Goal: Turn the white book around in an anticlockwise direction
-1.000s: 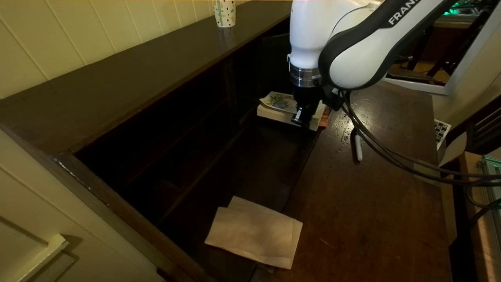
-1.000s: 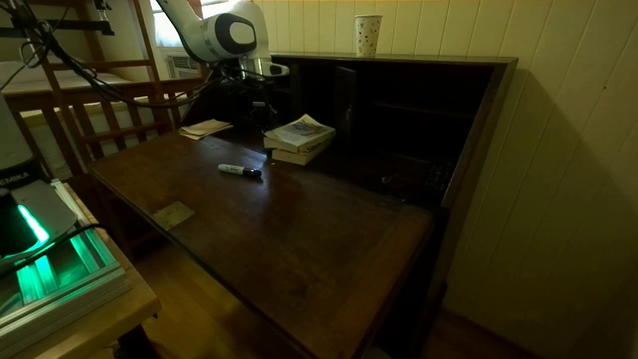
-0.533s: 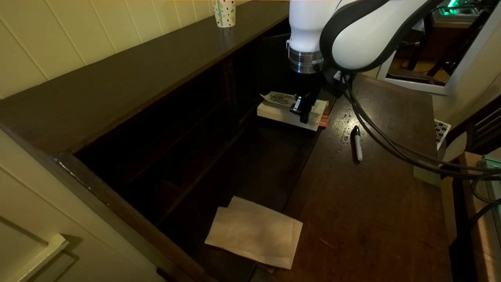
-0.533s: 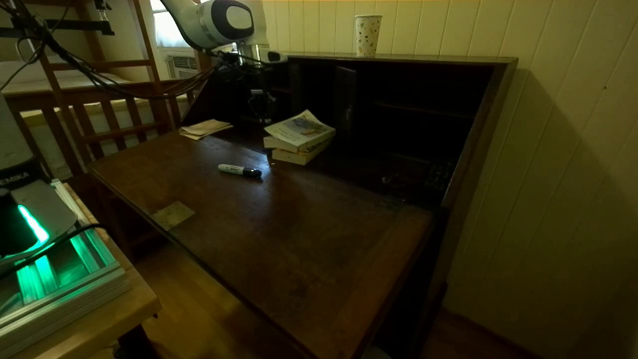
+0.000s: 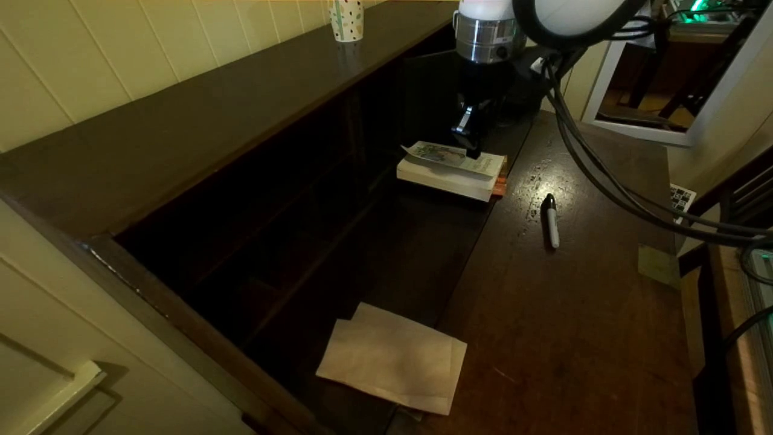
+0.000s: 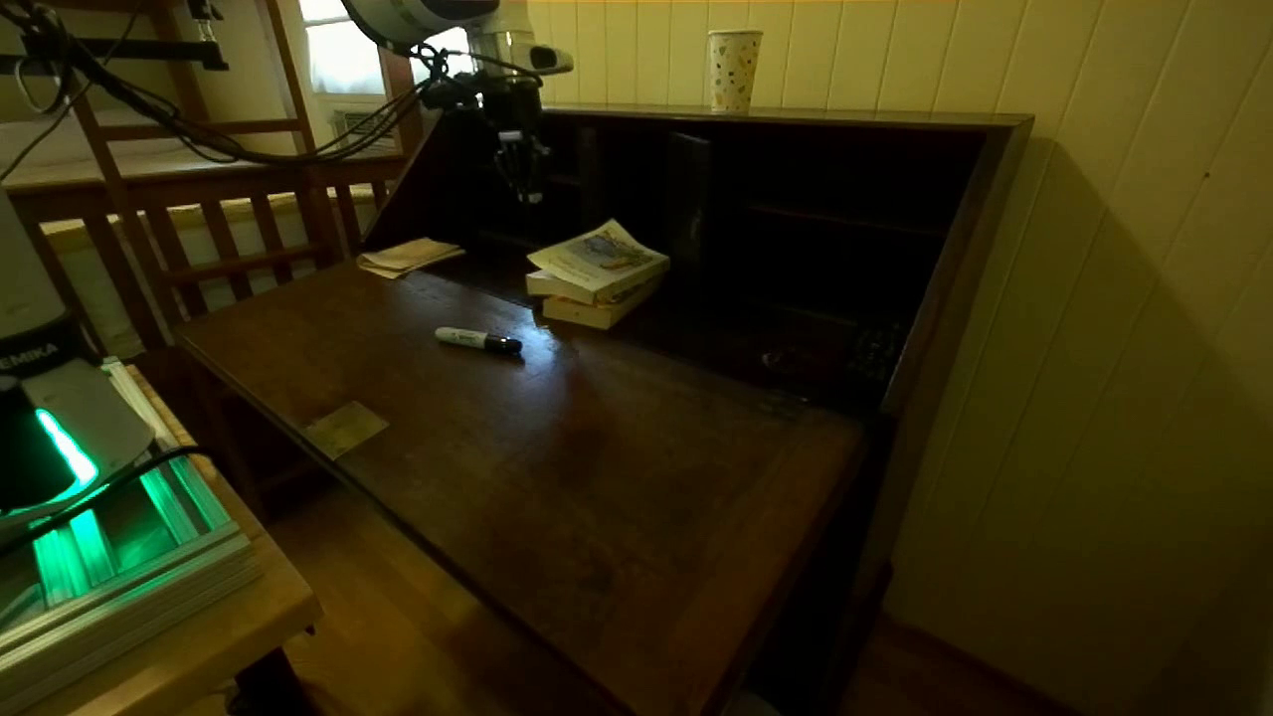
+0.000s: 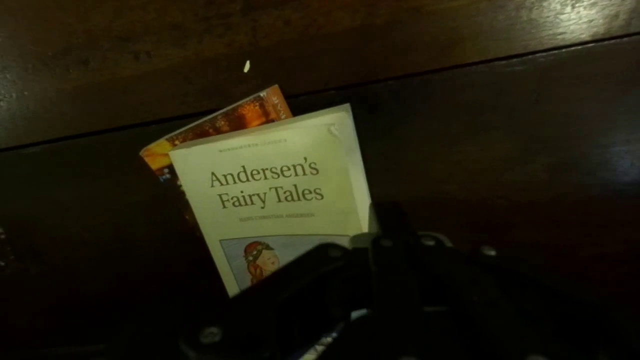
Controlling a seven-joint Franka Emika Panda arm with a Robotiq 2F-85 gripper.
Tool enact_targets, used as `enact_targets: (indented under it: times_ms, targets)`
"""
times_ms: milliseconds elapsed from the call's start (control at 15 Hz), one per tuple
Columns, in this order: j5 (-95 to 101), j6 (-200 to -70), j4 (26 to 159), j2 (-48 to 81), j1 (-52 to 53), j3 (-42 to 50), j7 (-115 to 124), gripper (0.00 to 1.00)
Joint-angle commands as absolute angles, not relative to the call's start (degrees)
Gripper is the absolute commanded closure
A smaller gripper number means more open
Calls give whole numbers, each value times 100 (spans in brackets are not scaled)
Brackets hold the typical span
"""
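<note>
In an exterior view, a flat pale rectangle (image 6: pixel 345 430) is seen at the near left edge of the tabletop (image 6: pixel 617 497). Paper sheets (image 6: pixel 408 256) are spread farther off at the left, one partly covered by another. Next to the right, a marker (image 6: pixel 467 339) is laid on its side, its dark cap pointed right. Beyond it the gripper (image 6: pixel 530 197) is held up in the air, apart from the white book (image 6: pixel 597 264), its fingers closed together. Just to the right, that book, titled "Andersen's Fairy Tales", is stacked on an orange-covered book (image 7: pixel 240 117) and turned slightly against it, a corner of its cover curled up. Farthest right, a dotted cup (image 6: pixel 734 72) is stood upright on the far ledge (image 5: pixel 211 115).
</note>
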State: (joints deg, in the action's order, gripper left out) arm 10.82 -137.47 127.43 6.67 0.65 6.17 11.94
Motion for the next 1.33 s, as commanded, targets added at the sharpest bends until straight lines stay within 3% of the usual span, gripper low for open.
enact_targets:
  times_ms: [0, 667, 800, 1267]
  targets:
    - [993, -13762, 12975, 226, -149, 598, 1025, 72]
    - [675, -13842, 13191, -211, -571, 709, 89, 4]
    - [712, -13877, 13226, -261, -622, 729, 55, 0]
    - [777, -13802, 13047, -125, -677, 732, 205, 0]
